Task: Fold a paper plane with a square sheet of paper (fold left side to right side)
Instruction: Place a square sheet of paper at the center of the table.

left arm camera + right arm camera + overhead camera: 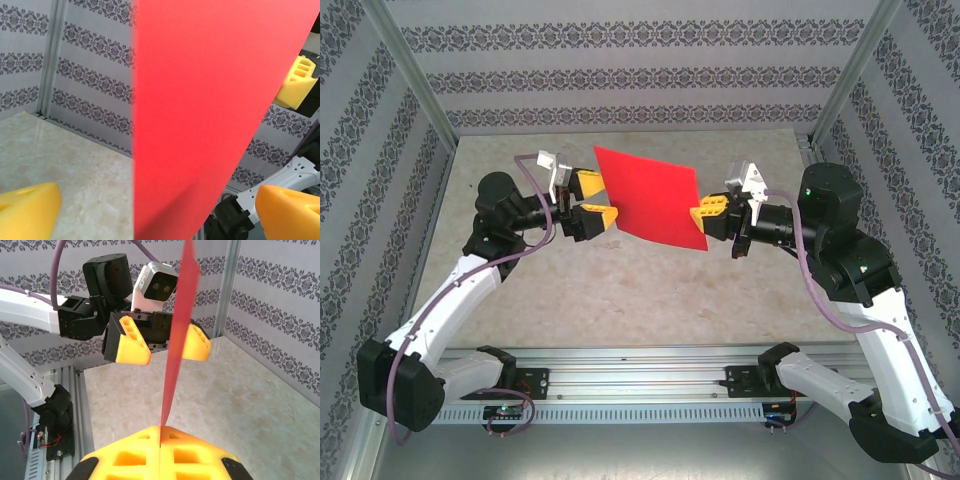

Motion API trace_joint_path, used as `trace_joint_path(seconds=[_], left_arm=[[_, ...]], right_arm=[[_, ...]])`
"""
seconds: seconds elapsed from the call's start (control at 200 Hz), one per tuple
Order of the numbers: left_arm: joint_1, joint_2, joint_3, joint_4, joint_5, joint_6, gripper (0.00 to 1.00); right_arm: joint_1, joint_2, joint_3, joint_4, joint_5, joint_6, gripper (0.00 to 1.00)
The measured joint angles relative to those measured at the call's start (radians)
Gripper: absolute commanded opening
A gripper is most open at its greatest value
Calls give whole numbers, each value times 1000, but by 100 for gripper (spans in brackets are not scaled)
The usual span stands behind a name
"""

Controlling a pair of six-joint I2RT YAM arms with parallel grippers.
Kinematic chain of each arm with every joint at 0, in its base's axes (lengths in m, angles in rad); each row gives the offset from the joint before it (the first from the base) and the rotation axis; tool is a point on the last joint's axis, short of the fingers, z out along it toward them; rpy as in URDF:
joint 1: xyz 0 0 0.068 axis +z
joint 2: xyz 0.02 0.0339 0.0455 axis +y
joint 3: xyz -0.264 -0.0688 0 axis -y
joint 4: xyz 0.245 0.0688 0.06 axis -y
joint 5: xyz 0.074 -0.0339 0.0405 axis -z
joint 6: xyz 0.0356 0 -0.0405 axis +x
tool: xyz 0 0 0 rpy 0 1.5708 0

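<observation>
— Where's the sheet of paper (650, 195)?
— Aloft over the table (650, 300), flat and unfolded, spanning left to right. Right fingers (708, 210) pinch its right edge; left fingers (588, 183) spread wide, astride the left edge.

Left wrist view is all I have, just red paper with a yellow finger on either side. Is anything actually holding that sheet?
Observer: Yes. The right gripper is shut on the sheet of paper, pinching its right edge.
Operator: Is the paper lying flat on the table?
Observer: No. The top camera shows it held up in the air above the table, between the two arms.
Operator: Where is my gripper along the sheet?
Observer: The left gripper is open, its jaws straddling the sheet's left edge, opposite the right gripper and not closed on it.
</observation>
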Motion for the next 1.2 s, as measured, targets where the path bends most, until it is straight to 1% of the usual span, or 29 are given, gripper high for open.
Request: trace_joint_path(seconds=[0.06, 0.11, 0.155, 0.185, 0.235, 0.3, 0.34, 0.425, 0.545, 0.585, 0.664, 0.819, 0.884, 0.984, 1.089, 1.199], left_arm=[[-6, 19, 2, 0, 8, 0, 90], [-14, 35, 3, 0, 11, 3, 81], [-21, 47, 4, -1, 12, 5, 69], [-27, 53, 5, -2, 12, 3, 58], [-31, 55, 6, -5, 11, 5, 43], [-33, 55, 6, -6, 6, 3, 27], [-34, 55, 6, -7, 0, 6, 22], [-36, 55, 3, -12, -19, 0, 17], [-36, 53, -21, -29, -60, -25, 4], [-36, 53, -29, -50, -75, -29, 2], [-36, 55, -44, -122, -111, -39, 0], [-36, 95, -66, -252, -178, -56, 0], [-36, 130, -70, -314, -202, -65, 0], [-36, 205, -71, -408, -243, -70, 3], [-36, 297, -71, -486, -275, -72, 4], [-36, 403, -71, -520, -280, -81, 6]], right_arm=[[0, -2, -5, 3, 9, 0, 0], [0, -6, -16, 8, 18, 1, 0], [0, -9, -29, 16, 30, 5, 0], [0, -10, -40, 22, 37, 11, 0], [-3, -11, -62, 35, 52, 27, 0], [-23, -11, -95, 58, 65, 56, 0], [-40, -11, -116, 74, 71, 76, 0], [-76, -10, -159, 103, 81, 119, 0], [-102, 2, -231, 156, 92, 195, 0], [-106, 10, -258, 175, 96, 219, 0], [-106, 38, -319, 210, 107, 268, 0], [-106, 115, -474, 322, 114, 391, 0], [-105, 159, -544, 369, 115, 440, 0], [-105, 233, -631, 441, 116, 514, 0], [-103, 315, -679, 489, 119, 567, 0], [-90, 411, -708, 544, 122, 613, 0]])
